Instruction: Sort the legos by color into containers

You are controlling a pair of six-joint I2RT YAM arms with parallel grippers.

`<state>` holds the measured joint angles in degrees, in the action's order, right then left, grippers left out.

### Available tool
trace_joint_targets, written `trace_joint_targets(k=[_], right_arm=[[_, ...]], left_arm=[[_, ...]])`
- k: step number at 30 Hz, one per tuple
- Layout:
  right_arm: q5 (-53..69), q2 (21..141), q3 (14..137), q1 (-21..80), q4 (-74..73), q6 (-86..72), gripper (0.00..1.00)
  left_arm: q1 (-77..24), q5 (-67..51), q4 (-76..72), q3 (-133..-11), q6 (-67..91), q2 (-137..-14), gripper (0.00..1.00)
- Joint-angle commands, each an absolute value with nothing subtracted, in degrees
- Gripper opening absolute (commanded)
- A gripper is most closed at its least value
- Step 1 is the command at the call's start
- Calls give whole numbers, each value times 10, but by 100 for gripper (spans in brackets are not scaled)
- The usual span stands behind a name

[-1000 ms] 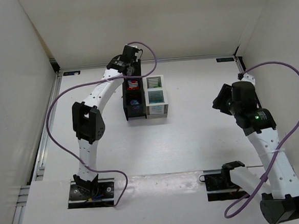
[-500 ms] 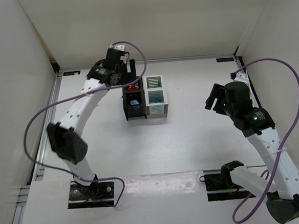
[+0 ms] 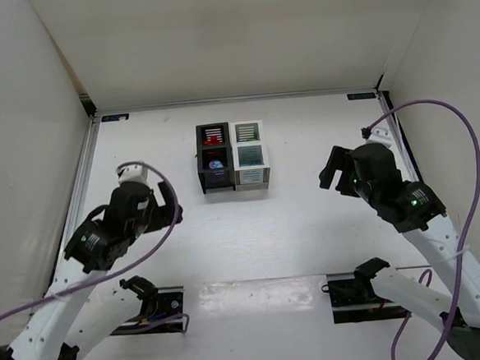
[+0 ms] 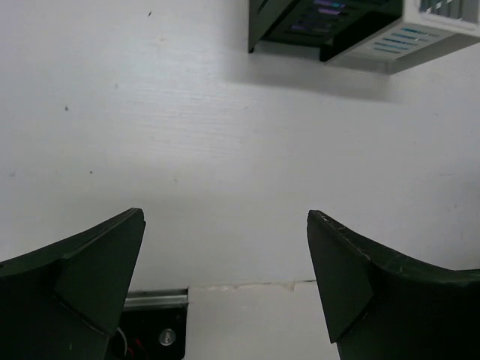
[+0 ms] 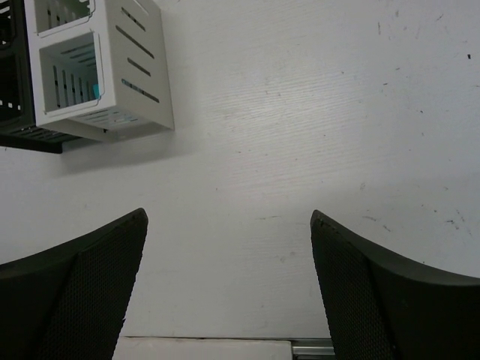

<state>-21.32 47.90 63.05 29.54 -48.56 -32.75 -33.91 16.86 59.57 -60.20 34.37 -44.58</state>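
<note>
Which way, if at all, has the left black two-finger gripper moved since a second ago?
Yes. The left gripper has pulled back from above the black slatted plastic bin toward the near-left.

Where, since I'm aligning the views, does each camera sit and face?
Top external: above, behind the bases, looking down on table, black bin, white bin; left arm, right arm show.
Left wrist: faces forward over table at both bins; open left claw shows.
Right wrist: same, right claw open.
Shared: all show both bins.
</note>
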Motion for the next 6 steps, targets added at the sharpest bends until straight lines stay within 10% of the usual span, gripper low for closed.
trace_joint_targets(k=[1,6], right_arm=[[-244,459,626,326,-505,-364,90],[-254,456,621,351,-524,-374,90]], left_arm=[[-342,188,656,-578,395,-387,100],[-341,196,686,-577,401,-354,100]])
